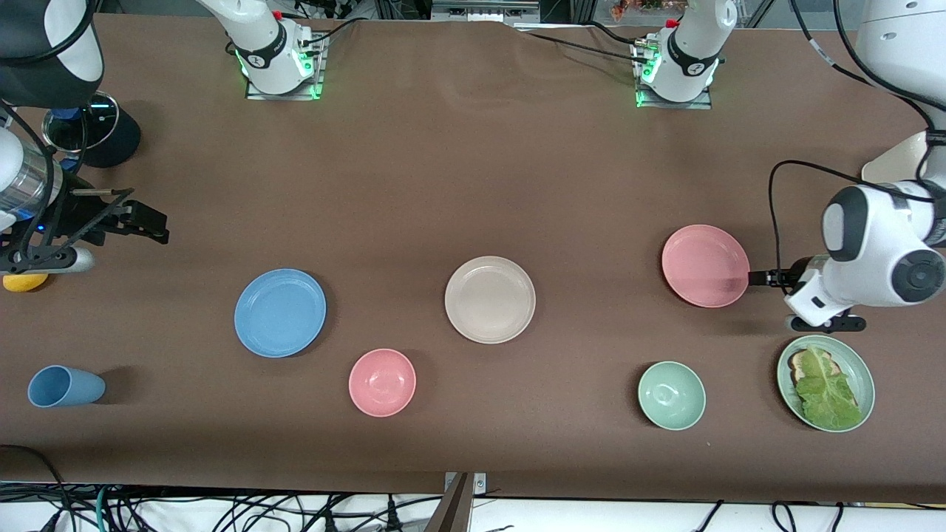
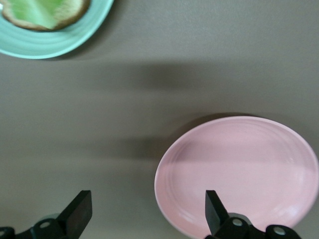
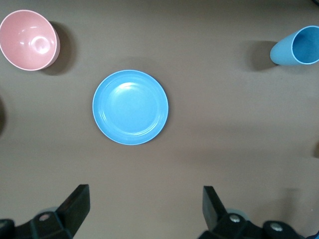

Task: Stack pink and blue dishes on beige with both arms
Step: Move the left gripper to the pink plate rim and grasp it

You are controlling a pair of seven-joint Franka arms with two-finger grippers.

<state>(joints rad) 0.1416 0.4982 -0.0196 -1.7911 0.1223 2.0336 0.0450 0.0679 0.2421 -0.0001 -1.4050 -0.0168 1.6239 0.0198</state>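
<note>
We start at our left gripper, low at the right edge of the front view, its black fingers spread wide with nothing between them; in the left wrist view one fingertip overlaps the rim of the pink plate while the other stands over bare table, so the jaws straddle the plate's edge rather than its middle. From that hand the pink plate lies straight ahead, toward the centre of the frame, and the beige plate sits further along the same line, in the middle of the picture. Our right gripper hangs at the left edge of the front view, also wide open and empty, over bare cloth; the blue plate lies down and to the right of it in the frame, well apart from the fingers, and shows whole in the right wrist view. So each arm has its own plate on its own side, with beige between them; we judge the left arm much the closer to a grasp, while the right must first travel to the blue rim. Round plates give no long axis, so only the rim's nearest point matters. The pink bowl lies lower in the frame, clear of both paths to beige.
</note>
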